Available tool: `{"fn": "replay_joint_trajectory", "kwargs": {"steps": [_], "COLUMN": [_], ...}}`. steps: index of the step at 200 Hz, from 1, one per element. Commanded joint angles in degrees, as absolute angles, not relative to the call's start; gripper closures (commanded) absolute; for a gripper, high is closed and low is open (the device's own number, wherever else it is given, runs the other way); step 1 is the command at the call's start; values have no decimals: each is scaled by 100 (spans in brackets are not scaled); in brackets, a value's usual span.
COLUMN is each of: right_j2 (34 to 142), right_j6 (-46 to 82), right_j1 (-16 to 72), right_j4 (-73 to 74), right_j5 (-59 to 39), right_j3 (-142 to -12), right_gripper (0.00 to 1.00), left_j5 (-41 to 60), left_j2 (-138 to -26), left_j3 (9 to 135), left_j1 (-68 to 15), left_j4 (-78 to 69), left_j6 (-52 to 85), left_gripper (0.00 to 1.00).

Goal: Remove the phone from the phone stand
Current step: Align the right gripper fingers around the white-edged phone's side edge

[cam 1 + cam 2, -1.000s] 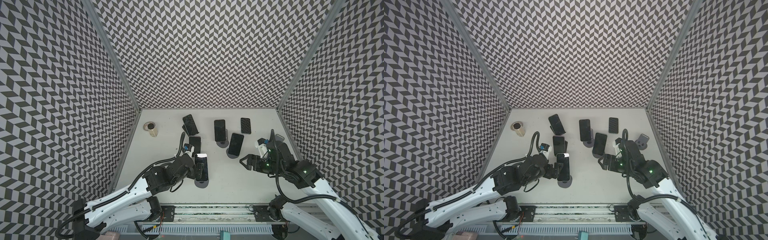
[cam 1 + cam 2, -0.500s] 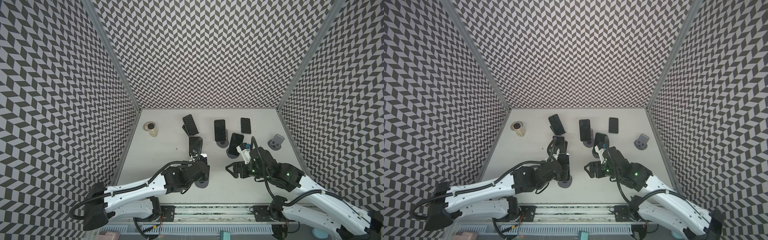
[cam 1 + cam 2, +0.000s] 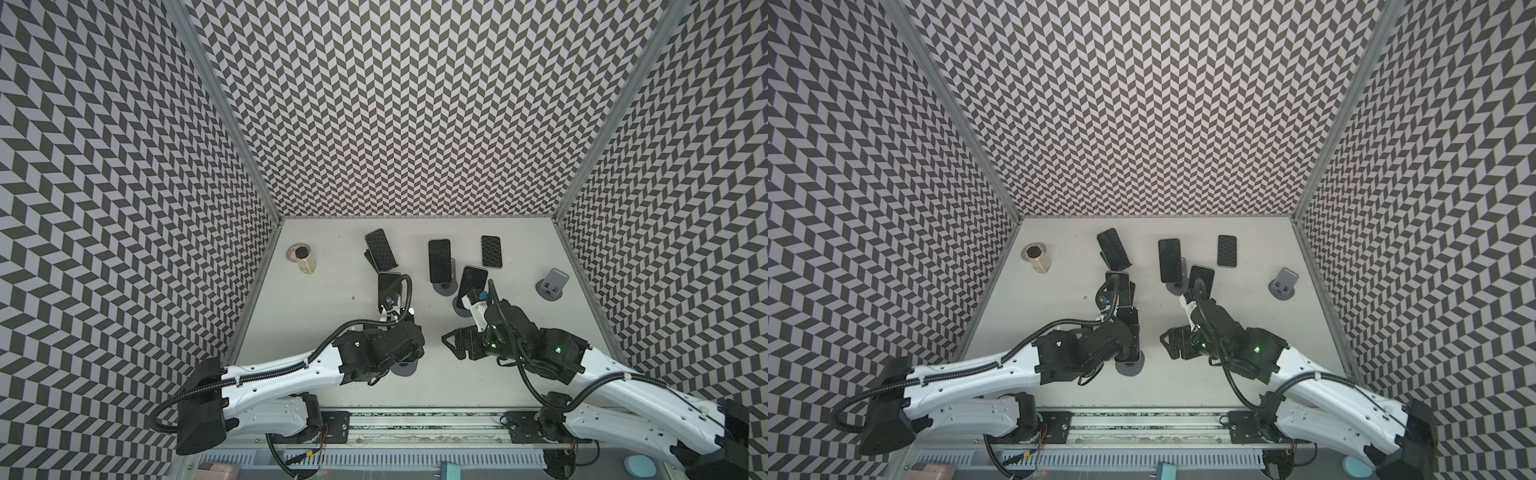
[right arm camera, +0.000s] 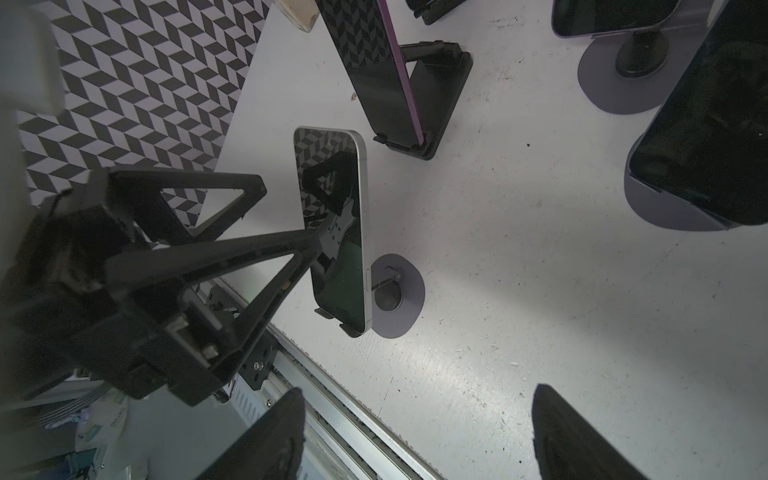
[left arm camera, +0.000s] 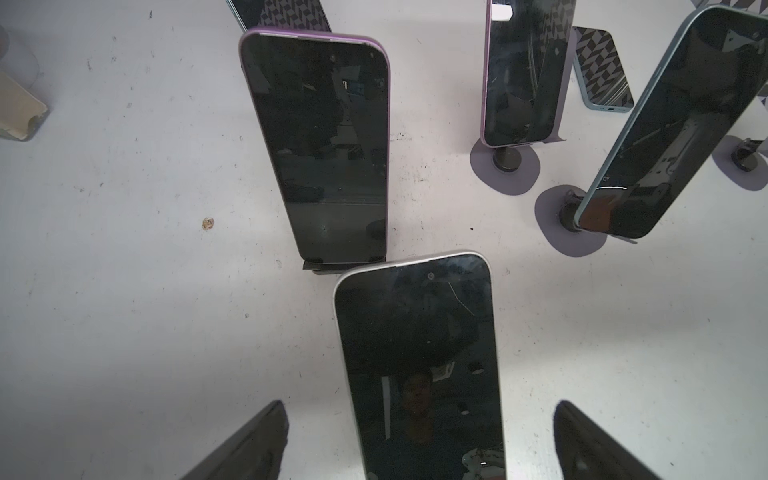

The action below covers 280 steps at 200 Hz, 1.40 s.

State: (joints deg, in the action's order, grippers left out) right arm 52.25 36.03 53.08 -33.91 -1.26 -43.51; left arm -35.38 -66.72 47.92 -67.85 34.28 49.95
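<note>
The phone (image 5: pixel 419 365), white-edged with a dark screen, leans on a grey round-based phone stand (image 4: pixel 395 295) near the table's front middle. My left gripper (image 5: pixel 419 440) is open. Its fingers (image 5: pixel 249 449) straddle the phone's lower half with a gap on each side. In the right wrist view the phone (image 4: pixel 336 232) is seen at an angle, with the left gripper (image 4: pixel 291 214) reaching in from its screen side. In a top view the left arm covers most of the phone (image 3: pixel 1128 328). My right gripper (image 3: pixel 451 345) is open and empty, to the right of the stand (image 3: pixel 405 358).
Just behind stands a purple-edged phone (image 5: pixel 324 145) on a black stand. Two more phones on grey stands (image 3: pixel 439 259) (image 3: pixel 471 282) lie further back. One phone (image 3: pixel 491 251) lies flat. An empty grey stand (image 3: pixel 550 284) is at the right, a small jar (image 3: pixel 303 258) at the back left.
The left arm has stretched forward over the phone. The right arm has swung left from the right side toward the table's middle.
</note>
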Motion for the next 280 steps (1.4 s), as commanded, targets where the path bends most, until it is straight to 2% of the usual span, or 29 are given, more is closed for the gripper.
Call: {"fn": "replay_joint_trajectory", "kwargs": {"steps": [1, 53, 158, 280], "right_j2": [5115, 5040, 4170, 4382], "right_j6": [3570, 3636, 3884, 3911], "right_j1": [5326, 5319, 5321, 5317], "right_j4": [-2976, -2711, -2593, -2137], "right_j5": [44, 96, 561, 442], "right_j3": [-4273, -4034, -3518, -3211], "right_gripper": [16, 16, 16, 16], "left_j5": [-3641, -3564, -3114, -3245], "left_j2": [-6706, -7058, -7425, -7459], "left_j3": [5012, 5357, 5412, 5249], "left_j1": [-6812, -6771, -6508, -6292], "left_j4": [3359, 3662, 3745, 3753], "left_j6": [5227, 5367, 5344, 5310], "left_gripper": [0, 0, 0, 0]}}
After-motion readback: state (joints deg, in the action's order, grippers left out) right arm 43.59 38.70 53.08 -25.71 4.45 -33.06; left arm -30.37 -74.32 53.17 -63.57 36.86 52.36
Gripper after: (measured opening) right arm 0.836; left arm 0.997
